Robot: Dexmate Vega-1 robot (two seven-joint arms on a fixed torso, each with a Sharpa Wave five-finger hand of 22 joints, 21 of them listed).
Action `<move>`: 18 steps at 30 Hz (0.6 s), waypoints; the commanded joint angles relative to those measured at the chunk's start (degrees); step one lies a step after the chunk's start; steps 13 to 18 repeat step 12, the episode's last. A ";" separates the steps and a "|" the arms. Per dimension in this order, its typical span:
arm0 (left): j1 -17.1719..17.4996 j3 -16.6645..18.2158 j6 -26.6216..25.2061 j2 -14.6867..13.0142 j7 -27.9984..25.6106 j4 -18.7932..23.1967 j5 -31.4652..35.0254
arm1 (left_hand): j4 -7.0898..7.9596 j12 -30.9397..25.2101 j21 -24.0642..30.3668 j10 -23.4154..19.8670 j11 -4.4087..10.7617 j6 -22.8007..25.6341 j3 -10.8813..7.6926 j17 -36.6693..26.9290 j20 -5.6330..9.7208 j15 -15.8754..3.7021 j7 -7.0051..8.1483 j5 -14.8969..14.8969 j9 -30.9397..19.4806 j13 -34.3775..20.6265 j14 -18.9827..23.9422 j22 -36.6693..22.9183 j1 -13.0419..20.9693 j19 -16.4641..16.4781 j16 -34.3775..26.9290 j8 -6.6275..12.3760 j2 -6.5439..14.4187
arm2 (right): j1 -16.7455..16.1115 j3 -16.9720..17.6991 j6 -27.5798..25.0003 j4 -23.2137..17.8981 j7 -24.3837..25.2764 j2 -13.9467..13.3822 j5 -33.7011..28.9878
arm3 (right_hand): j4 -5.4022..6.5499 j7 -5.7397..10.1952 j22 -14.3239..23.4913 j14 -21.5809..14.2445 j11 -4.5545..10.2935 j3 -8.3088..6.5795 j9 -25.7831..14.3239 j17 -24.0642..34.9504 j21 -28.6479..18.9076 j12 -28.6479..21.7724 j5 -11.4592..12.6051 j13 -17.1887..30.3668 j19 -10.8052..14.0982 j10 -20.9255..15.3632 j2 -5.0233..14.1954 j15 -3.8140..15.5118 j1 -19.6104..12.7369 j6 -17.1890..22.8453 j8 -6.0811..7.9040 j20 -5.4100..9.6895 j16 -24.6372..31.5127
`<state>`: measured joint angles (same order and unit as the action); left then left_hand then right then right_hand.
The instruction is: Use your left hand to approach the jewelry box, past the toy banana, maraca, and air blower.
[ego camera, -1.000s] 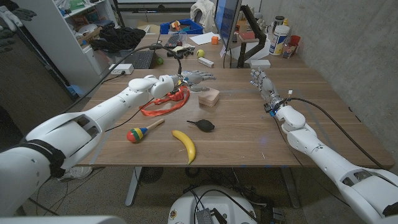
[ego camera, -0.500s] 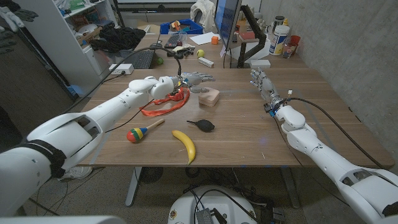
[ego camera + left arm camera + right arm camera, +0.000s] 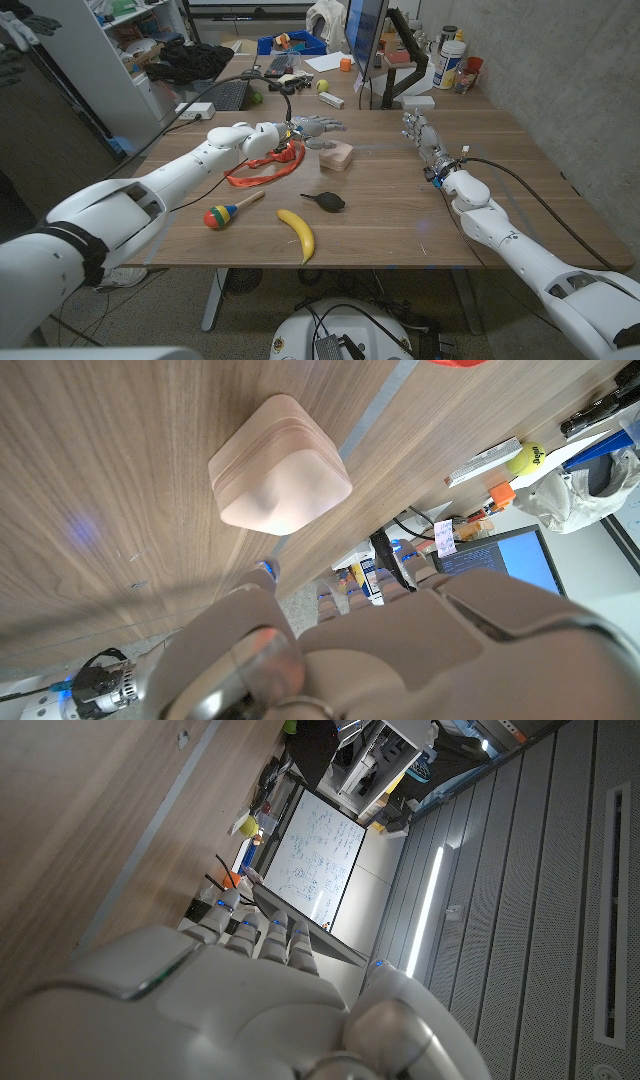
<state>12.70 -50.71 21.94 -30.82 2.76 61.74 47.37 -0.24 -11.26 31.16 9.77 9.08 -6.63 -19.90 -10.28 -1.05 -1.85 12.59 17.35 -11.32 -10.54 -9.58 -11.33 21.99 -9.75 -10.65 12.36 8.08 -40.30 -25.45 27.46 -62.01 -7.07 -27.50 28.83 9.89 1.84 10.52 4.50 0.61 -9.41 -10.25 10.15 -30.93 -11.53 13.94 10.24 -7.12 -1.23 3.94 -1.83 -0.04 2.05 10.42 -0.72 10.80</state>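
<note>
**Left hand almost at the jewelry box**

On the worktop (image 3: 400, 215), the left hand (image 3: 315, 125), fingers spread and empty, hovers just beside the jewelry box (image 3: 336, 155), at its 11 o'clock. Toy banana (image 3: 297, 234), maraca (image 3: 230, 210) and air blower (image 3: 325, 201) lie passed; only final closing remains.

Red-orange strap (image 3: 262, 166), keyboard (image 3: 226, 95), monitor (image 3: 365, 30)
</note>
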 commanded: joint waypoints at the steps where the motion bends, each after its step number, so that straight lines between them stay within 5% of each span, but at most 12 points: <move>1: -0.04 -0.19 0.51 -0.17 0.35 -0.02 -0.34 | 0.00 -0.22 -0.06 1.19 -0.12 0.38 0.21 -0.16 -0.33 -4.15 0.24 -0.42 -0.17 -0.10 -4.65 -0.15 0.27 -2.51 -0.24 0.46 -0.61 | -0.94 0.25 0.06 -1.19 0.87 -0.14 0.05 | 0.03 -0.04 0.20 0.00 0.04 0.33 -0.18 0.07 0.05 -0.27 0.38 0.26 0.17 -0.25 4.03 0.06 -0.52 0.15 0.38 -0.19 -0.12; 18: 1.38 0.59 -0.21 -1.32 1.35 2.68 -0.85 | 0.07 -0.22 -0.04 1.15 -0.08 0.55 0.38 -0.20 -0.31 -4.21 0.24 -0.60 -0.16 -0.11 -4.70 -0.19 0.34 -2.43 -0.24 0.42 -0.59 | -2.56 0.66 0.17 -3.81 2.00 -0.79 -0.09 | 0.02 -0.02 0.20 -0.05 -0.02 0.42 -0.18 0.07 0.20 -0.26 0.39 0.26 0.22 -0.20 3.98 0.08 -0.51 0.13 0.37 -0.16 -0.11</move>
